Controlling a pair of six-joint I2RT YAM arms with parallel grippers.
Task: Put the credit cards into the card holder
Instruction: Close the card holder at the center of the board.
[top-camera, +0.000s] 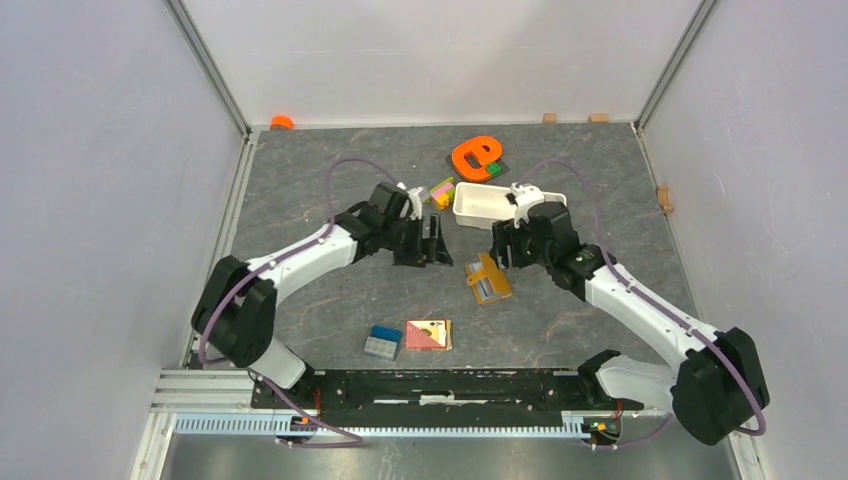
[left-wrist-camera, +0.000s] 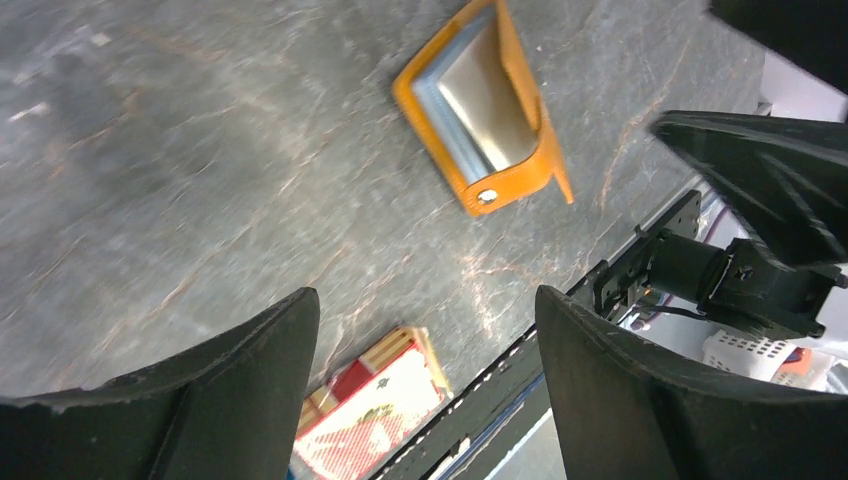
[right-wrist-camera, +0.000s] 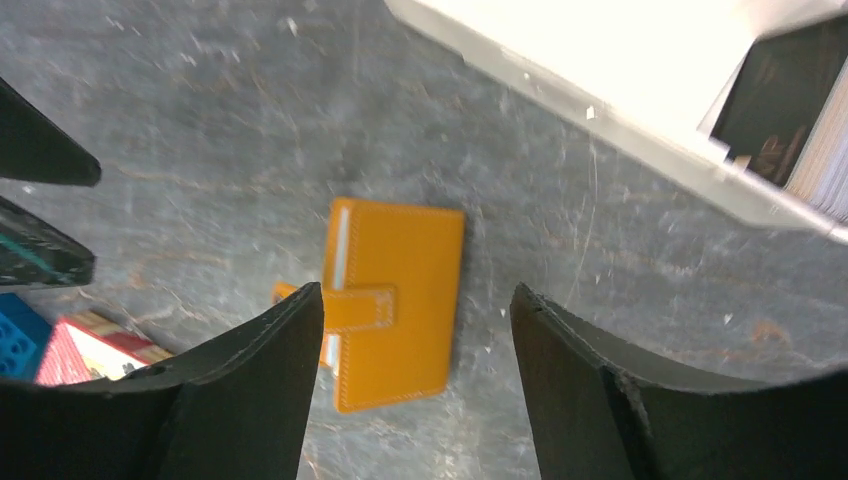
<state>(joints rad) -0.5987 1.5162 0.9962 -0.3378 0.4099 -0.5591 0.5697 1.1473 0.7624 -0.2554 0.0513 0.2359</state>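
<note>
The card holder (top-camera: 487, 279) lies on the dark table between the two arms, a tan-orange wallet folded over, its strap and snap clasp loose at one side. Pale grey credit cards (left-wrist-camera: 470, 95) show inside its open edge, and a thin pale strip of them (right-wrist-camera: 343, 240) lines its left side in the right wrist view. My right gripper (right-wrist-camera: 418, 310) hangs open just above the holder (right-wrist-camera: 400, 300), with nothing between its fingers. My left gripper (left-wrist-camera: 428, 330) is open and empty too, a little to the holder's left (left-wrist-camera: 520, 180). In the top view both grippers (top-camera: 437, 250) (top-camera: 507, 252) flank the holder.
A white rectangular tray (top-camera: 497, 203) stands just behind the right gripper, with an orange shape (top-camera: 476, 157) and small coloured blocks (top-camera: 441, 191) beyond it. A red-and-tan tile (top-camera: 428, 335) and a blue-and-grey block (top-camera: 383, 342) lie near the front rail (top-camera: 440, 385).
</note>
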